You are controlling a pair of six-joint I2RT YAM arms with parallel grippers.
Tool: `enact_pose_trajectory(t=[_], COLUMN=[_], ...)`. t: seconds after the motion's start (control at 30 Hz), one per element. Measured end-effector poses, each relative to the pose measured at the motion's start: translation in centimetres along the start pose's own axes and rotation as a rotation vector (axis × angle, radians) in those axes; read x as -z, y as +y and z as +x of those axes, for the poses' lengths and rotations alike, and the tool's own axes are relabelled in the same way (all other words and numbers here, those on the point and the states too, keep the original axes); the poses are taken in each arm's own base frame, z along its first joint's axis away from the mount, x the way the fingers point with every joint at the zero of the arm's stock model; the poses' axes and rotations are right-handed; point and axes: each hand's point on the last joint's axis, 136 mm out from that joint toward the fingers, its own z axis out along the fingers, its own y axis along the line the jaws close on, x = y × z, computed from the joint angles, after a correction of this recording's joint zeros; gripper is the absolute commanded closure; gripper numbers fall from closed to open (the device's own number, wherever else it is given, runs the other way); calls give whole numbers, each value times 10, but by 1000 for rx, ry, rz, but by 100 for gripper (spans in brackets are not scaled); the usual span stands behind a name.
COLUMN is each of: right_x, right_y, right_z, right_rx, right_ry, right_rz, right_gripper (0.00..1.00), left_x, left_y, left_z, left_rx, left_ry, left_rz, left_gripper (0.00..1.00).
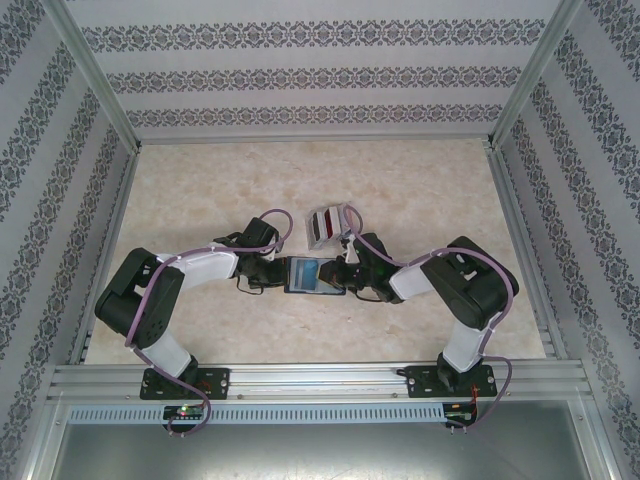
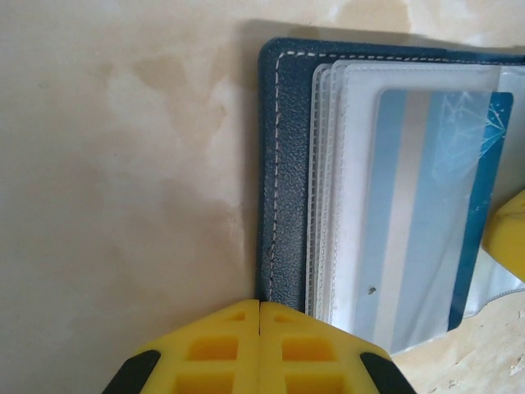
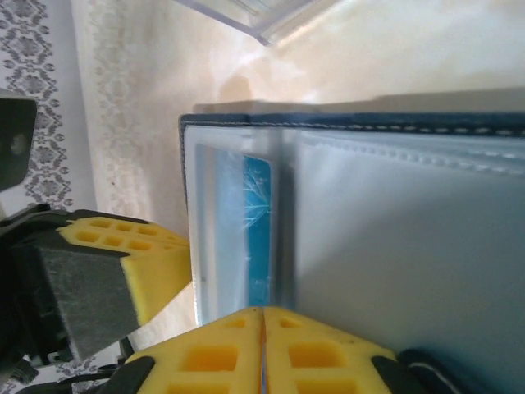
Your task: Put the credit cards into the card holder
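right gripper [image 3: 262,322]: yellow fingers pressed together at card holder's [image 3: 410,246] near edge | card holder: open, clear sleeves up, blue credit card [image 3: 257,230] in left sleeve | left gripper [image 3: 152,264]: at holder's left edge | clear rack [image 3: 264,20]: corner beyond, on table [image 3: 139,98]

a robotics lab test cell is indicated. a marble-patterned tabletop [image 1: 420,190] is enclosed on three sides by wallpapered panels [image 1: 320,75], framed in aluminium profiles [image 1: 92,72]. the left arm [image 1: 150,300] and right arm [image 1: 470,290], wrapped with purple cables [image 1: 205,253], are bolted to a slotted front rail [image 1: 320,380] at the near edge.
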Motion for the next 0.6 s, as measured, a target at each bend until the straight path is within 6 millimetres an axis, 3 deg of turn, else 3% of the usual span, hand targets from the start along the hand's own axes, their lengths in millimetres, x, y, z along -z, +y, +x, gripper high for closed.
enact_pose_trajectory(t=[0.13, 0.43, 0.6], right_x=[-3, -19, -18], right_y=[1, 11, 11], right_z=[-1, 2, 3], right_rx=[4, 23, 31], right_ry=[7, 34, 33], right_rz=[1, -2, 11], right_gripper=[100, 100, 85], left_x=[0, 0, 2], left_y=[0, 0, 1], left_z=[0, 0, 0], left_rx=[0, -2, -3], left_ry=[0, -3, -10], left_rz=[0, 3, -2], left_gripper=[100, 100, 100])
